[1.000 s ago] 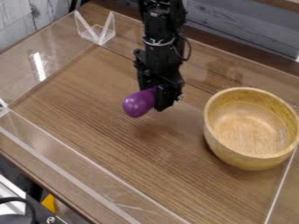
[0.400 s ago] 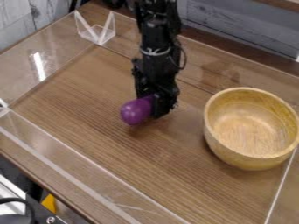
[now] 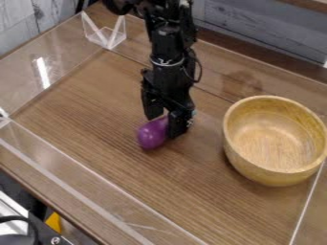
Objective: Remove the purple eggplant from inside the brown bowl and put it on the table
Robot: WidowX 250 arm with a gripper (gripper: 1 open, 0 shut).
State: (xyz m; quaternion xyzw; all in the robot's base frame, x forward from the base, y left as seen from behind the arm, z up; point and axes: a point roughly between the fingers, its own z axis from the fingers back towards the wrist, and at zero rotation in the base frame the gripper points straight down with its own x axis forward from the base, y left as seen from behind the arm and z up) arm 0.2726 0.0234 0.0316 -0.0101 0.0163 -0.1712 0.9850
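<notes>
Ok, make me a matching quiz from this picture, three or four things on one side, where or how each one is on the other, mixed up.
Things:
1. eggplant
2. bowl
3. gripper
4. table

States:
A. empty, on the right
B. open, pointing down over the purple thing
C. brown wood grain, clear walls around it
D. lying on the wood, left of the bowl

Pairs: 1-D, 2-A, 3-B, 4-C

Clear triangular acrylic stand [image 3: 105, 32] at the far left corner.

Eggplant [image 3: 152, 136]: glossy purple. Bowl [image 3: 274, 140]: light tan wood w/ faint grain. Counter [image 3: 90, 115]: brown, horiz. wood grain. Hand [image 3: 166, 120]: black. Walls [image 3: 76, 206]: clear acrylic.
</notes>
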